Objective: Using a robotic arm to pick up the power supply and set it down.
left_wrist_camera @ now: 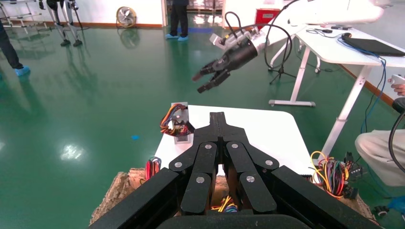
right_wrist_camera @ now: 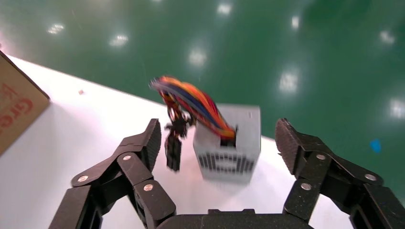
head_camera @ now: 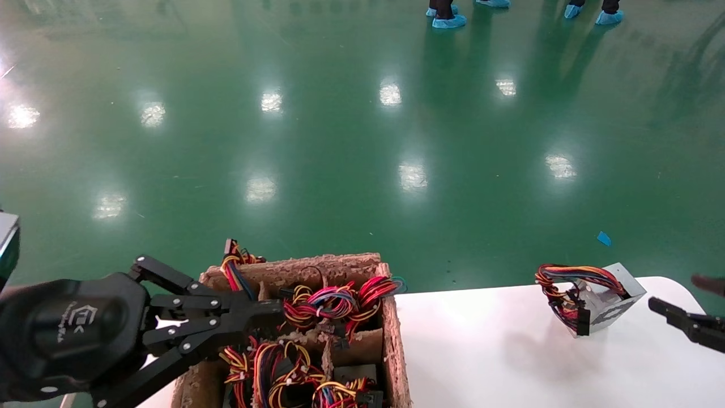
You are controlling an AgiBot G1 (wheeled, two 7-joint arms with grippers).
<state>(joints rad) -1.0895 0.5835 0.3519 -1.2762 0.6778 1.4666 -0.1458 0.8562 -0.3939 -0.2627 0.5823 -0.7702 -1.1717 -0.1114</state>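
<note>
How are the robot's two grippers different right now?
The left gripper is shut, its fingers pressed together; the right gripper is open wide. The left gripper hangs over the cardboard box full of wires; the right gripper is by the power supply on the white table, without touching it. Both are black and hold nothing.

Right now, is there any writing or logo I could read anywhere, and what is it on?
"Gre": red letters on the cardboard box, cut off at the picture's edge.
White logo on the left gripper housing: too small to read.
Any label on the power supply: can't be made out.
</note>
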